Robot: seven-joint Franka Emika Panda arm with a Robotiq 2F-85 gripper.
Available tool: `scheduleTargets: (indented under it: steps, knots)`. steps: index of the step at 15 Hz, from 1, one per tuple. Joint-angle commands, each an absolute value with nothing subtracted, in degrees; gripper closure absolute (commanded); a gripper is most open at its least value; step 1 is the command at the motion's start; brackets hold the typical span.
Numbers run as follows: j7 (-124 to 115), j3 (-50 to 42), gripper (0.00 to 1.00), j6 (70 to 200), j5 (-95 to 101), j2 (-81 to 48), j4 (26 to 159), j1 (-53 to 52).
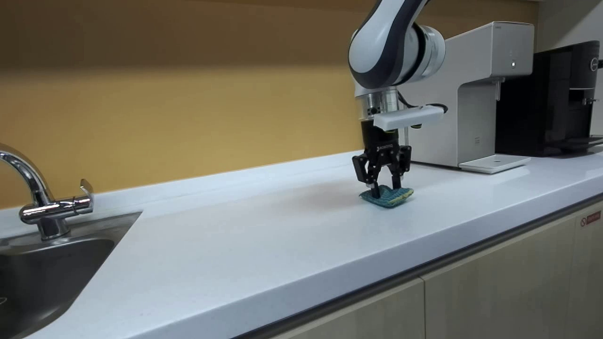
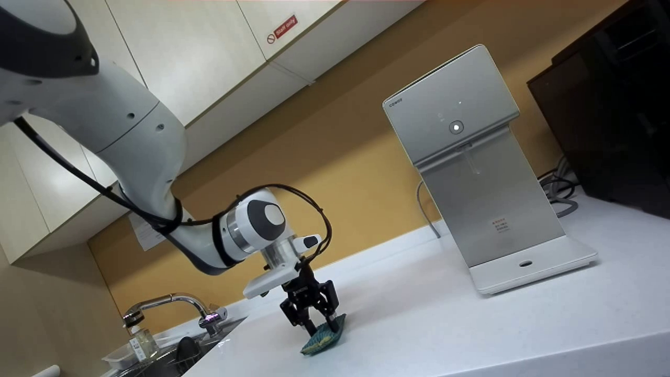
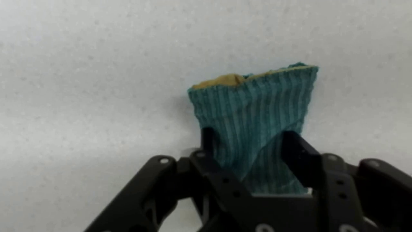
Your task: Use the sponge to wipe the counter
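Sponge [image 3: 252, 117] lies ribbed, creased on speckled counter [image 3: 96, 96]

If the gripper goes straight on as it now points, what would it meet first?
Pointing down, the gripper would likely meet the sponge at its fingertips, then the counter beneath; exact depth is unclear.

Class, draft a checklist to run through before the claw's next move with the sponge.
1. Claw on sponge: ok; fingers touch it, bunching it between them.
2. Grip firm: cannot tell.
3. Sponge on counter: ok; it appears to touch.
4. Sponge flat: not ok; creased between the fingers.
5. Sponge damp: cannot tell.
6. White machine apart from claw: ok; an exterior view shows the gap.
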State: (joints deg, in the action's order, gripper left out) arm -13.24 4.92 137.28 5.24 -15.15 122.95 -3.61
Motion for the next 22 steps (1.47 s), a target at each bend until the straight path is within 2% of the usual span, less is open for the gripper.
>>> scheduleTargets:
  steps: [1, 5, 10, 16, 22]
  knots:
    - [-11.82, 4.22, 0.73, 136.33, 2.77, -15.04, 122.64, -4.22]
    - [-11.70, 3.58, 0.98, 137.67, 1.72, -13.96, 124.52, -3.91]
    - [-12.35, 2.65, 0.98, 141.54, -0.33, -11.69, 130.43, -3.48]
    - [-18.70, 0.97, 0.98, 149.69, 2.08, -3.69, 143.77, -4.04]
    - [-26.01, 2.04, 0.98, 151.89, 5.02, 2.56, 153.16, -2.90]
